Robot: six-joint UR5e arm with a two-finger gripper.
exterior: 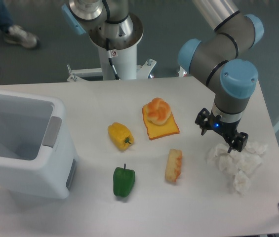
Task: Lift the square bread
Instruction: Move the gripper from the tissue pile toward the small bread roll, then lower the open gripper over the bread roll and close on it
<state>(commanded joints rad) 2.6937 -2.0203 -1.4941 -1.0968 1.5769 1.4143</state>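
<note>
The square bread [174, 166] is a small thick pale slab with orange-brown edges, lying on the white table [80, 94] near the front centre. My gripper [220, 133] hangs to the right of it and slightly farther back, about a hand's width away. Its two black fingers [238, 141] are spread, with nothing between them, so it is open. It hovers beside a heap of crumpled white paper.
A round knotted bun [158, 111] sits on a flat orange toast slice [163, 129] behind the bread. A yellow pepper [120, 136] and a green pepper [124, 181] lie to the left. A white bin [23, 143] stands far left. The crumpled white paper [238, 165] lies right.
</note>
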